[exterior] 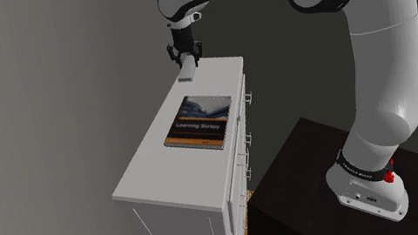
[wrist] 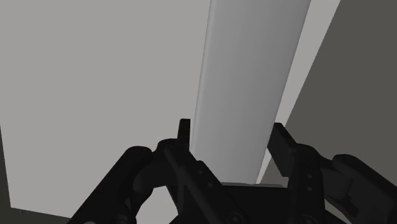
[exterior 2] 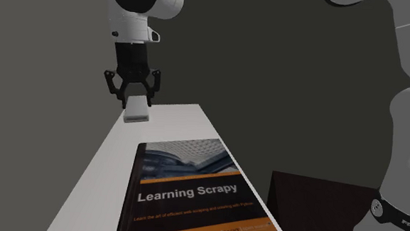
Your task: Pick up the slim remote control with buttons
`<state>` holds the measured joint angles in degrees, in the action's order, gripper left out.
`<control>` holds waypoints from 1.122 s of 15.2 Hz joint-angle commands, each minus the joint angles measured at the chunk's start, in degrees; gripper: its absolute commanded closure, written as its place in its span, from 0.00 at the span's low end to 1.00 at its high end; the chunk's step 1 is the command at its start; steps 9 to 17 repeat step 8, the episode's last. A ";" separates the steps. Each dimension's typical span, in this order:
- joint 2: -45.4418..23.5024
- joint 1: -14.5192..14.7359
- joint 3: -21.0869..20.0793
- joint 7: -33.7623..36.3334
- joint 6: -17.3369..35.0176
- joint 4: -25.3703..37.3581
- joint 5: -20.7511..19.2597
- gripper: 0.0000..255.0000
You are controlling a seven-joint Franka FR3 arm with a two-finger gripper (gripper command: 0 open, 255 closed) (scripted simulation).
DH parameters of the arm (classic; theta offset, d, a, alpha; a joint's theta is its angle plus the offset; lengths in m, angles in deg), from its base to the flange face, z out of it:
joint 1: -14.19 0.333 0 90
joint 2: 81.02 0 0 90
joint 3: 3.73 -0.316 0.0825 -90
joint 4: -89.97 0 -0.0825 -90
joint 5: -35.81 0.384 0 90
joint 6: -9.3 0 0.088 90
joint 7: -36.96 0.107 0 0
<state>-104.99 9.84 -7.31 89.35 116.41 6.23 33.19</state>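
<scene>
Two pincer [wrist: 232, 135] fingers [wrist: 184, 131] tight on the grey remote [wrist: 245, 70] in wrist view; book [exterior: 197, 121] in shoulder view.

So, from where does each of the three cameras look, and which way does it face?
Shoulder view: beside and behind the dark box stand, looking down over the white drawer cabinet; the white arm shows.
Second exterior view: low over the cabinet top, facing the black gripper past a dark-covered book; part of the arm shows.
Wrist view: on the hand, looking along its fingers, which clasp the slim pale grey remote control.
Both exterior views share gripper, remote and book.
</scene>
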 commanded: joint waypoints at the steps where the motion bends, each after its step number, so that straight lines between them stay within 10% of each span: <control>1: 0.40 0.01 -0.02 -0.04 -1.42 1.06 0.04 1.00; 17: 0.63 0.06 -0.04 -0.14 -5.27 4.69 0.08 1.00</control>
